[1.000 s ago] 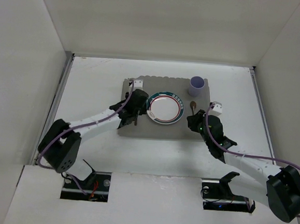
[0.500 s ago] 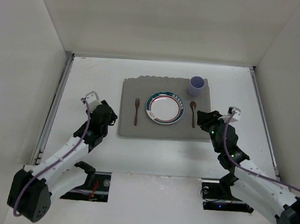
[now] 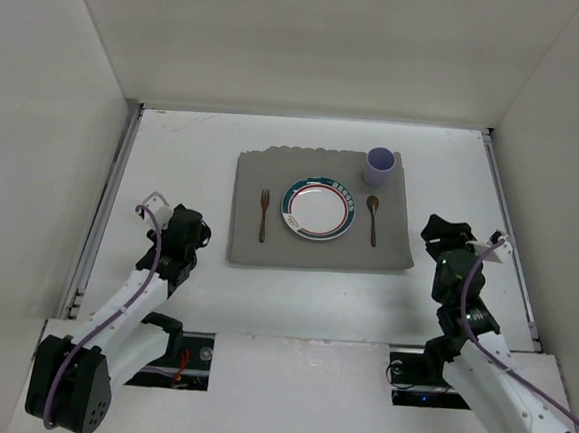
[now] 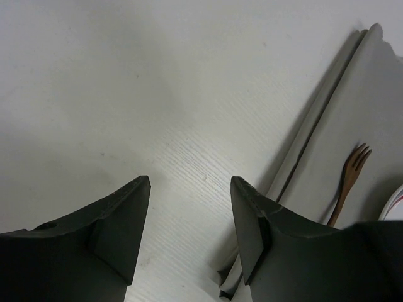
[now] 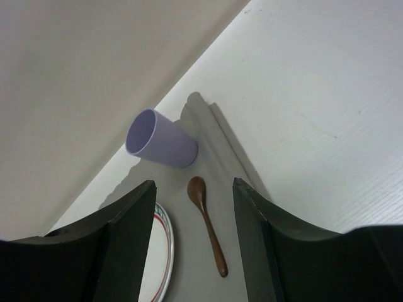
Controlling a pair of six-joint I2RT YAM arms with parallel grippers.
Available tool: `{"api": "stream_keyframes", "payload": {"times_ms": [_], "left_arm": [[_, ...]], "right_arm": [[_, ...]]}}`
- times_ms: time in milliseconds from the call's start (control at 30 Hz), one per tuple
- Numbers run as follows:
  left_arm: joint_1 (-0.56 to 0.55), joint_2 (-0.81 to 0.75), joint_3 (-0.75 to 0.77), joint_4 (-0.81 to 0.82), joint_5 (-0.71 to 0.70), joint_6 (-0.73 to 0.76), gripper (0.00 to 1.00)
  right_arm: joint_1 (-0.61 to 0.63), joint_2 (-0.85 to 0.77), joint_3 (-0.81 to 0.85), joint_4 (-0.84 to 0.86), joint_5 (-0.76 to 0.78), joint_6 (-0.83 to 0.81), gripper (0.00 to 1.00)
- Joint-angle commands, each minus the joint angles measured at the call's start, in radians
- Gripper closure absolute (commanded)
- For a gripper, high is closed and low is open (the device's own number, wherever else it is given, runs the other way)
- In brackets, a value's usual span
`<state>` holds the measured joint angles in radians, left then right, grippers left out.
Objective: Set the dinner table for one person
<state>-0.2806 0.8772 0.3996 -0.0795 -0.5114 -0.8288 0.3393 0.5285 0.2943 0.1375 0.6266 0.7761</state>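
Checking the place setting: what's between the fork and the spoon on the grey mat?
The round plate lies between the fork and the spoon, apart from both, on the grey placemat; the top view shows it.

The plate [image 3: 318, 209] sat in the middle of the placemat [image 3: 297, 249] on the dinner table [image 3: 293, 297]. The fork [image 3: 263, 215] lay just left of the plate, the spoon [image 3: 373, 219] just right of it, and the cup [image 3: 378, 166] behind and right of it, all on the placemat.
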Motion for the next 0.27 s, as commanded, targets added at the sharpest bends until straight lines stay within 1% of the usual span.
{"api": "stream_keyframes", "payload": {"times_ms": [0, 167, 233], "left_arm": [[-0.002, 0.006, 0.001, 0.072, 0.017, -0.007, 0.49], [0.016, 0.031, 0.01, 0.084, 0.034, 0.019, 0.52], [0.008, 0.042, 0.005, 0.09, 0.036, 0.022, 0.51]], "right_arm": [[-0.015, -0.009, 0.0, -0.019, 0.035, 0.037, 0.42], [-0.029, 0.011, -0.003, -0.009, 0.035, 0.034, 0.42], [-0.024, 0.039, -0.001, -0.001, 0.032, 0.032, 0.42]]}}
